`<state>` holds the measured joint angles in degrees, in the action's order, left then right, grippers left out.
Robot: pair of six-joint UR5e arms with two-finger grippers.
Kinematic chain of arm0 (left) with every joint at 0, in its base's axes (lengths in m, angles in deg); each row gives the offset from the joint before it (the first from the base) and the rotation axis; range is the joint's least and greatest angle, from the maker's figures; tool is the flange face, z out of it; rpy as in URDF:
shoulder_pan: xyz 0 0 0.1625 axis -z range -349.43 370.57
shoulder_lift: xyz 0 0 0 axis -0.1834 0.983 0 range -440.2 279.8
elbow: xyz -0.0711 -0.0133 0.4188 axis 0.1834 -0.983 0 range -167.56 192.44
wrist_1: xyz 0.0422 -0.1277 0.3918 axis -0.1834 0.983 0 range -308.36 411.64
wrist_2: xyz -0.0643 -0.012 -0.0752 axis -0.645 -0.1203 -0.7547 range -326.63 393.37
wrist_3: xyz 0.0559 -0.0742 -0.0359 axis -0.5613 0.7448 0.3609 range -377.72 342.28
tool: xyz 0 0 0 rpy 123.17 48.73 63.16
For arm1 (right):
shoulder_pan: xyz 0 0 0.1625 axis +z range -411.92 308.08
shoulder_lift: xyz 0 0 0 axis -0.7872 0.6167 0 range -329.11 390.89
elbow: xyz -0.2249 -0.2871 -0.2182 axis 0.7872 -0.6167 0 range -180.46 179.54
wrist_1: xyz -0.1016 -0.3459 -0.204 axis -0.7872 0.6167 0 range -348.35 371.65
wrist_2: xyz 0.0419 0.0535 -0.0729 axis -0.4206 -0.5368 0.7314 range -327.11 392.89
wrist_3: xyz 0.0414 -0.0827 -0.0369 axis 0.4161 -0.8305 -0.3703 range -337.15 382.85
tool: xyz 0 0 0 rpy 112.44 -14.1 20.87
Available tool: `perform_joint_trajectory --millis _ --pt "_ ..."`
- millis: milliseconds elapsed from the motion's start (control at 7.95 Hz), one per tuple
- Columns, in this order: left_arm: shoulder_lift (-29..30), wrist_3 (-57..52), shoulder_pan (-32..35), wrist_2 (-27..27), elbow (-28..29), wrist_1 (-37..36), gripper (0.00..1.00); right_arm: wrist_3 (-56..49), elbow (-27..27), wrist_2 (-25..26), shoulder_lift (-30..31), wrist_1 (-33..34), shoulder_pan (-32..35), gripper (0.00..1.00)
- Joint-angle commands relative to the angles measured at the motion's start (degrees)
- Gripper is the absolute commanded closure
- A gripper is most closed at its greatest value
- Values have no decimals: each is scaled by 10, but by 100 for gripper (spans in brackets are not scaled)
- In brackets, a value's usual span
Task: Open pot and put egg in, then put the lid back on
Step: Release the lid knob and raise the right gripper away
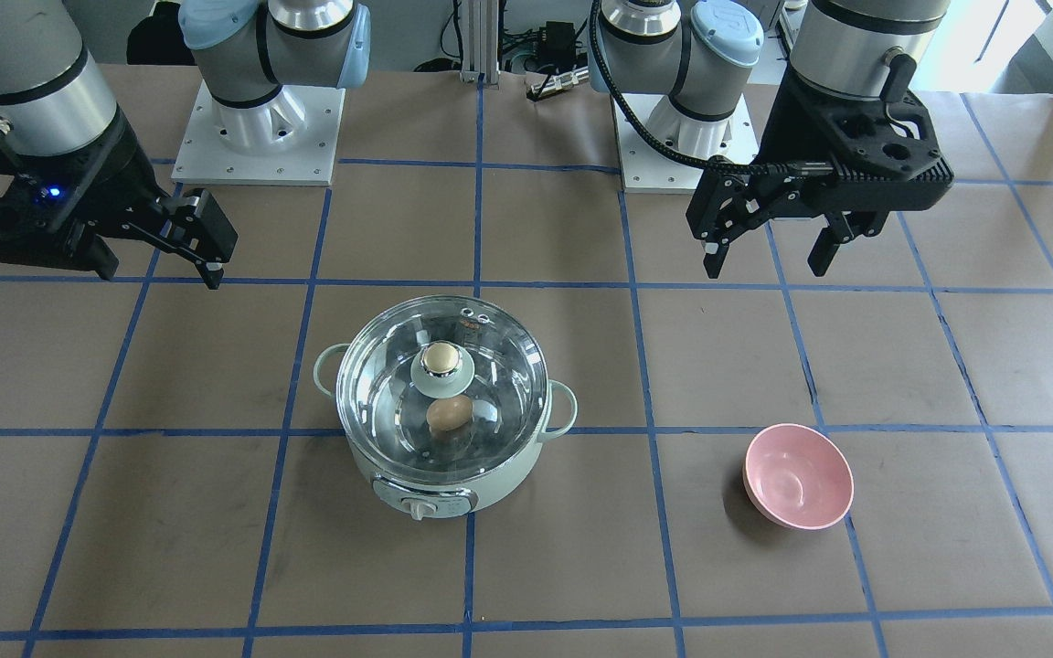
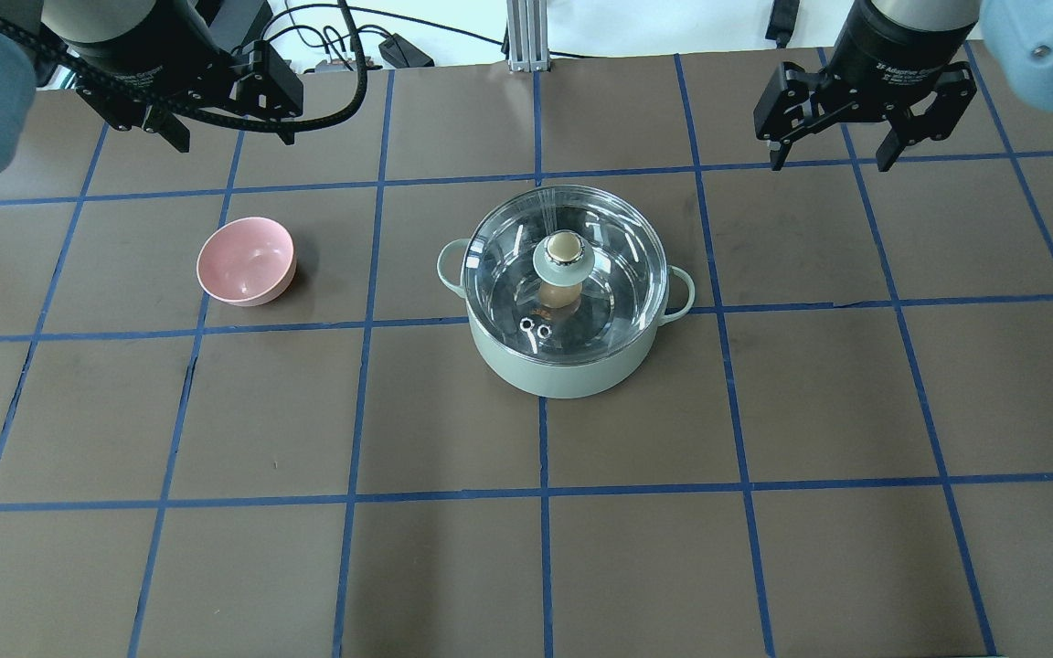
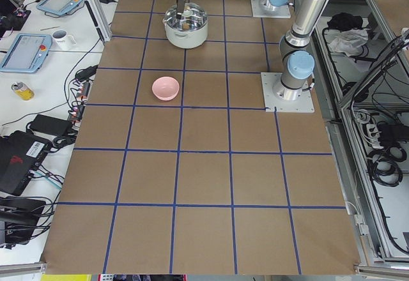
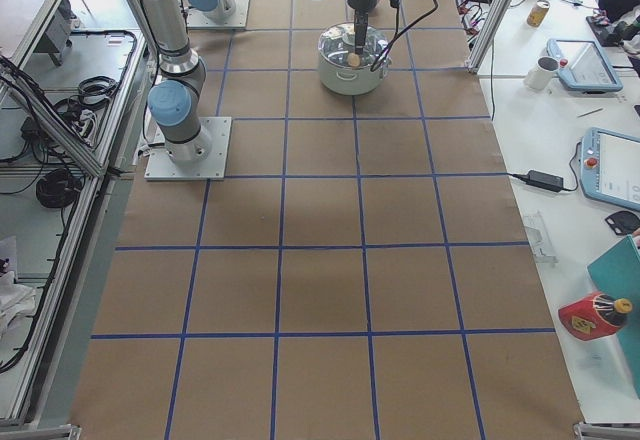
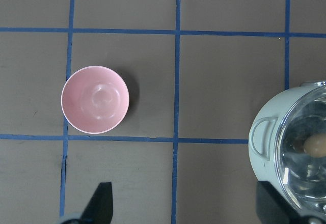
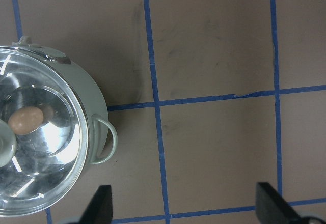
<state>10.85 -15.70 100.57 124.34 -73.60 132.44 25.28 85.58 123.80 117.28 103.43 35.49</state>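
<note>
The egg (image 1: 449, 414) is inside the pot (image 1: 499, 475), glass lid (image 1: 499, 366) seated on the rim; both grippers are spread, holding nothing.
Front-facing view: the egg lies on its side on the steel floor, long axis roughly 9-to-3, pot dial at 6 o'clock. Overhead view: the pink bowl (image 2: 246, 260) stands upright at the pot's 9 o'clock, well apart; the left gripper (image 2: 227, 135) hangs at 10 o'clock, the right gripper (image 2: 830, 163) at 2 o'clock.
</note>
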Motion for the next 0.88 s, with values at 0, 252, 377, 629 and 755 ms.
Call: perform_joint_trajectory --millis 0,252,377,629,755 --pt "1 0 0 0 0 0 0 -4 1 -1 3 -6 0 0" --pt "1 0 0 1 0 0 0 -5 2 1 3 -9 0 0" --pt "1 1 0 1 0 -2 0 -4 2 2 3 -10 0 0" --pt "1 0 0 0 0 0 0 -5 2 7 -2 -8 0 0" --pt "1 1 0 1 0 0 0 -5 3 8 2 -19 0 0"
